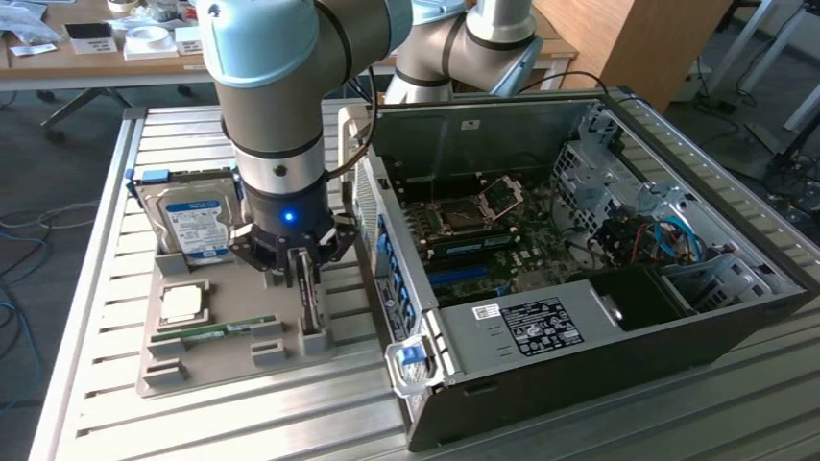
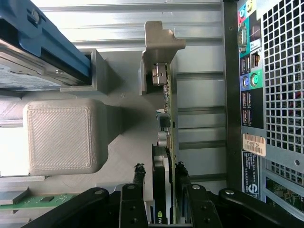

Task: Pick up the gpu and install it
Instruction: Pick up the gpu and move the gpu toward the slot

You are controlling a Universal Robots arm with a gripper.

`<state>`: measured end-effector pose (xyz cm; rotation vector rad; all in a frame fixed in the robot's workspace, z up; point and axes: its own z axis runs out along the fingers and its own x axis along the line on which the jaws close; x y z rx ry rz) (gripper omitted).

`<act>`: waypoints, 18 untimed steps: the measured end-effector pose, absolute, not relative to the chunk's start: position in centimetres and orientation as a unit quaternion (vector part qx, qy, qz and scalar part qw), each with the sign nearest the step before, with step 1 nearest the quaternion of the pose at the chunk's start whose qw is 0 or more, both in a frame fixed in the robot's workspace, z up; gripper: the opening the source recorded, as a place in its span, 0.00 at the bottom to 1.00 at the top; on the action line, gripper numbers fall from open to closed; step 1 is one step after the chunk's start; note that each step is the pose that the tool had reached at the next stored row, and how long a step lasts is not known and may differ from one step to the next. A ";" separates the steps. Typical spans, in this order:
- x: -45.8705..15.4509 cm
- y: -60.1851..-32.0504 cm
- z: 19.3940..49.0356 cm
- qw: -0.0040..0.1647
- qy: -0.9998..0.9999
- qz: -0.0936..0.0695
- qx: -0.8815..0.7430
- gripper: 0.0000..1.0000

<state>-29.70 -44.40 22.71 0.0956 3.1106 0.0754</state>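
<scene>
Wrist view first: how is the gpu [image 2: 164, 142] looking?

It is showing up edge-on, as a thin card with a black face on one side and a slim greenish-tan board edge on the other. Small components are dotting the rim. A silver port [image 2: 158, 76] is sitting at its far end, where the card's own metal bracket is around it.

And where is it sitting in the exterior view?

The gpu [image 1: 309, 307] is standing on its long edge in a slot of the grey tray [image 1: 211, 370], on the side nearest the open computer case [image 1: 602, 317]. The hard drive [image 1: 192, 219], a processor chip [image 1: 183, 303] and a green memory stick [image 1: 211, 332] are lying further toward the exterior view's left.

Which way is it running?

Its long axis is lying level, running from the tray's far end toward its near end, alongside the case's rear panel [image 2: 280, 71]. The black face seems to be facing the hard drive and the board side the case, though the edge-on angle is making that hard to confirm.

What is the gripper [image 2: 160, 175] doing?

It is hanging straight above the card with its jaws part shut, one finger [image 2: 139, 178] on each side. A sliver of gap is showing beside the black face, though the card may already be held.
</scene>
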 end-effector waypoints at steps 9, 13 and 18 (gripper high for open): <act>-29.5 -44.4 22.7 0.014 0.999 0.024 0.031 0.39; -29.5 -44.4 22.7 0.014 0.999 0.024 0.031 0.39; -29.5 -44.4 22.7 0.014 0.999 0.024 0.031 0.31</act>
